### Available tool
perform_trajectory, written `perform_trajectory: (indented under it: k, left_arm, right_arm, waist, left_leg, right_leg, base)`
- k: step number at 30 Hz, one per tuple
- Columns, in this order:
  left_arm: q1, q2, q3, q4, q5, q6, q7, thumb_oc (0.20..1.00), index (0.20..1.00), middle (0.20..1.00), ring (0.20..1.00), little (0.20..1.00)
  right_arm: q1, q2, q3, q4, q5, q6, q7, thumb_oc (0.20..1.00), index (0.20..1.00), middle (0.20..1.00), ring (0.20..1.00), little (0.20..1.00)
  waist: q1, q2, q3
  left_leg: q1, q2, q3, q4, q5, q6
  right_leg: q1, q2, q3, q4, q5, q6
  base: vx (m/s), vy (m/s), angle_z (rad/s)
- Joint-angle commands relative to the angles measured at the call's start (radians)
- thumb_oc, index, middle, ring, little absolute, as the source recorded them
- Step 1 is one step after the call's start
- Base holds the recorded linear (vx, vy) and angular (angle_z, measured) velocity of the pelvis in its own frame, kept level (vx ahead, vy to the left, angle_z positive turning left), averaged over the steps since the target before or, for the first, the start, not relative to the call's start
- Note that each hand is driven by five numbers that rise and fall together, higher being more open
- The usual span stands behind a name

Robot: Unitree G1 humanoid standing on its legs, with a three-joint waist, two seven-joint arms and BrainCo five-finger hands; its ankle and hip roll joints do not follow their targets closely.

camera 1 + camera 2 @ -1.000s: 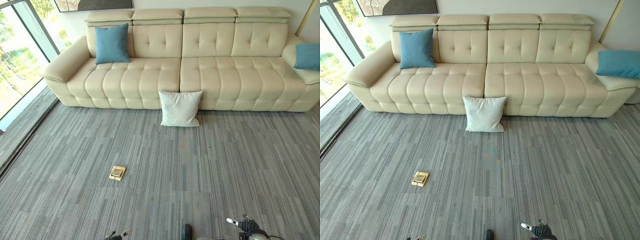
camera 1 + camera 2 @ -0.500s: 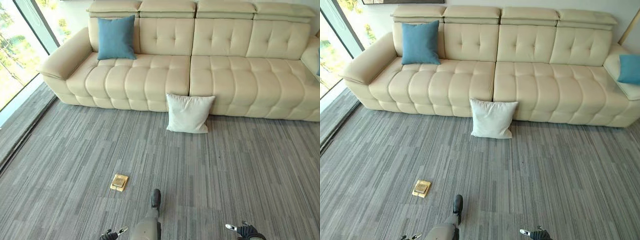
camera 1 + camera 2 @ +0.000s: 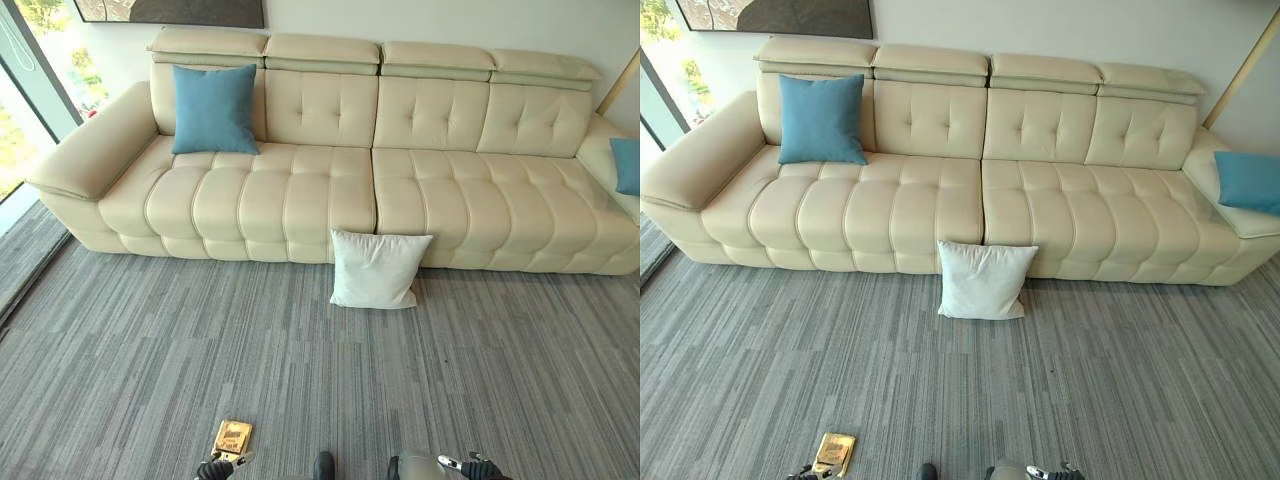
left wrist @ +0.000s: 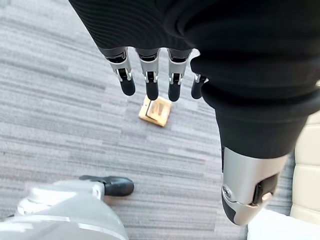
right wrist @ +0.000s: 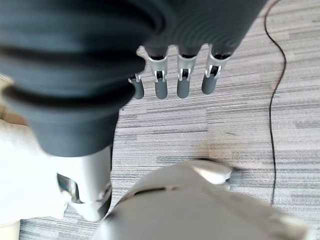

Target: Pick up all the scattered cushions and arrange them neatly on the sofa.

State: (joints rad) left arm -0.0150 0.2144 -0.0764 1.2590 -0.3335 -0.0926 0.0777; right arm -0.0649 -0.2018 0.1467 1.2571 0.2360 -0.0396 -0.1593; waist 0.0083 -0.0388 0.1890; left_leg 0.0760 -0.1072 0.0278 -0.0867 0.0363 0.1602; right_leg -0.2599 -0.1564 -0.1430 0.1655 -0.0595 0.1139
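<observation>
Left wrist view: robot hand (image 4: 150, 70) hangs with fingers straight, holding nothing.

Cream tufted sofa (image 3: 340, 180), quilted in square panels. Plain blue cushion (image 3: 214, 109) at far left, another blue cushion (image 3: 1248, 181) at far right. White cushion (image 3: 376, 270), plain. Carpet (image 3: 150, 350) grey, streaked in light and dark stripes. Small gold-brown floor plate (image 3: 232, 437) near left. Dark picture (image 3: 170, 12) on white wall.

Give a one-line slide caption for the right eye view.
White cushion on grey carpet leaning against the cream sofa; two blue cushions already on it.
</observation>
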Motion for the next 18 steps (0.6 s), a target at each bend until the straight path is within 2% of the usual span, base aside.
perform_trajectory:
  k: [1, 4, 5, 6, 8, 9, 10, 11, 13, 14, 15, 16, 18]
  left_arm:
    - [-0.042, 0.003, 0.012, -0.020, 0.007, -0.031, 0.009, 1.000, 1.000, 1.000, 1.000, 1.000]
    - [-0.045, -0.001, 0.017, -0.023, 0.015, -0.037, 0.010, 1.000, 1.000, 1.000, 1.000, 1.000]
    - [-0.043, -0.002, 0.017, -0.021, 0.031, -0.040, 0.009, 1.000, 1.000, 1.000, 1.000, 1.000]
    - [-0.042, -0.002, 0.017, -0.021, 0.031, -0.040, 0.009, 1.000, 1.000, 1.000, 1.000, 1.000]
    - [-0.036, -0.009, 0.017, -0.017, 0.040, -0.042, 0.007, 1.000, 1.000, 1.000, 1.000, 1.000]
    - [-0.031, -0.012, 0.018, -0.013, 0.034, -0.041, 0.010, 1.000, 1.000, 1.000, 1.000, 1.000]
    - [-0.025, -0.015, 0.019, -0.011, 0.028, -0.040, 0.009, 1.000, 1.000, 1.000, 1.000, 1.000]
    - [-0.019, -0.017, 0.018, -0.006, 0.028, -0.040, 0.010, 1.000, 1.000, 1.000, 1.000, 1.000]
    - [-0.012, -0.017, 0.021, -0.010, 0.016, -0.042, 0.008, 1.000, 1.000, 1.000, 1.000, 1.000]
    - [-0.012, -0.017, 0.018, -0.020, 0.008, -0.039, 0.007, 1.000, 1.000, 1.000, 1.000, 1.000]
    - [-0.013, -0.017, 0.017, -0.025, 0.004, -0.039, 0.007, 1.000, 1.000, 1.000, 1.000, 1.000]
    - [-0.014, -0.017, 0.015, -0.040, -0.003, -0.039, 0.007, 1.000, 1.000, 1.000, 1.000, 1.000]
    - [-0.014, -0.019, 0.010, -0.040, -0.006, -0.038, 0.004, 1.000, 1.000, 1.000, 1.000, 1.000]
  right_arm:
    - [-0.017, -0.040, -0.001, -0.012, -0.009, 0.004, -0.017, 1.000, 1.000, 1.000, 1.000, 1.000]
    - [-0.003, -0.042, -0.001, -0.006, -0.032, 0.010, -0.019, 1.000, 1.000, 1.000, 1.000, 1.000]
    - [0.014, -0.042, -0.005, -0.002, -0.033, 0.007, -0.013, 1.000, 1.000, 1.000, 1.000, 1.000]
    - [0.014, -0.042, -0.005, -0.002, -0.033, 0.007, -0.013, 1.000, 1.000, 1.000, 1.000, 1.000]
    - [0.020, -0.047, -0.008, 0.001, -0.028, 0.001, -0.007, 1.000, 1.000, 1.000, 1.000, 1.000]
    - [0.012, -0.055, -0.011, 0.001, -0.019, -0.004, -0.008, 1.000, 1.000, 1.000, 1.000, 1.000]
    - [0.005, -0.061, -0.012, -0.004, -0.010, -0.012, -0.010, 1.000, 1.000, 1.000, 1.000, 1.000]
    - [-0.005, -0.066, -0.011, -0.017, 0.007, -0.025, -0.005, 1.000, 1.000, 1.000, 1.000, 1.000]
    - [-0.010, -0.066, -0.008, -0.023, 0.018, -0.029, -0.002, 1.000, 1.000, 1.000, 1.000, 1.000]
    - [-0.017, -0.069, -0.009, -0.024, 0.023, -0.030, -0.002, 1.000, 1.000, 1.000, 1.000, 1.000]
    - [-0.021, -0.073, -0.007, -0.026, 0.022, -0.031, -0.004, 1.000, 1.000, 1.000, 1.000, 1.000]
    - [-0.026, -0.080, -0.005, -0.022, 0.018, -0.026, -0.006, 1.000, 1.000, 1.000, 1.000, 1.000]
    - [-0.026, -0.083, -0.002, -0.016, 0.016, -0.023, -0.005, 1.000, 1.000, 1.000, 1.000, 1.000]
  waist:
    - [-0.032, 0.017, 0.052]
    - [-0.045, 0.014, 0.051]
    - [-0.049, 0.001, 0.032]
    - [-0.049, 0.001, 0.033]
    - [-0.054, 0.004, 0.010]
    - [-0.062, 0.013, -0.001]
    - [-0.064, 0.027, -0.010]
    - [-0.064, 0.045, -0.019]
    - [-0.062, 0.052, -0.020]
    - [-0.057, 0.039, -0.008]
    - [-0.052, 0.030, 0.000]
    - [-0.040, 0.018, 0.012]
    - [-0.032, 0.016, 0.017]
  left_leg:
    - [0.102, 0.067, -0.040, 0.023, -0.136, -0.138]
    - [0.153, 0.069, -0.053, 0.024, -0.174, -0.146]
    - [0.189, 0.059, -0.067, 0.025, -0.212, -0.150]
    - [0.191, 0.060, -0.067, 0.025, -0.212, -0.150]
    - [0.215, 0.074, -0.079, 0.034, -0.237, -0.161]
    - [0.219, 0.098, -0.079, 0.064, -0.245, -0.178]
    - [0.216, 0.122, -0.085, 0.103, -0.211, -0.197]
    - [0.202, 0.144, -0.089, 0.175, -0.130, -0.230]
    - [0.167, 0.148, -0.089, 0.270, -0.050, -0.256]
    - [0.092, 0.129, -0.094, 0.422, 0.022, -0.267]
    - [0.063, 0.116, -0.093, 0.493, 0.042, -0.272]
    - [0.012, 0.108, -0.066, 0.593, 0.040, -0.269]
    - [-0.021, 0.109, -0.046, 0.615, 0.022, -0.262]
  right_leg:
    - [0.039, 0.033, -0.027, -0.189, 0.157, 0.032]
    - [0.024, 0.033, -0.060, -0.233, 0.179, 0.047]
    - [0.051, 0.022, -0.065, -0.242, 0.209, 0.043]
    - [0.054, 0.023, -0.065, -0.242, 0.208, 0.043]
    - [0.083, 0.020, -0.085, -0.242, 0.227, 0.034]
    - [0.097, 0.026, -0.090, -0.212, 0.218, 0.018]
    - [0.107, 0.044, -0.090, -0.191, 0.194, -0.003]
    - [0.138, 0.079, -0.087, -0.185, 0.163, -0.029]
    - [0.178, 0.098, -0.080, -0.191, 0.129, -0.053]
    - [0.213, 0.096, -0.063, -0.192, 0.105, -0.072]
    - [0.229, 0.094, -0.053, -0.191, 0.096, -0.081]
    - [0.257, 0.090, -0.037, -0.194, 0.075, -0.095]
    - [0.272, 0.089, -0.030, -0.195, 0.065, -0.099]
  base:
    - [0.42, -0.129, -0.06]
    - [0.39, -0.149, 0.14]
    - [0.41, -0.173, 0.08]
    - [0.45, -0.202, 0.20]
    - [0.42, -0.241, 0.60]
    - [0.59, -0.394, 0.82]
    - [0.68, -0.470, 0.49]
    - [0.52, -0.376, 0.18]
    - [0.36, -0.290, -0.36]
    - [0.31, -0.269, -0.35]
    - [0.33, -0.287, -0.23]
    - [0.19, -0.158, -0.07]
    - [0.19, -0.116, -0.22]
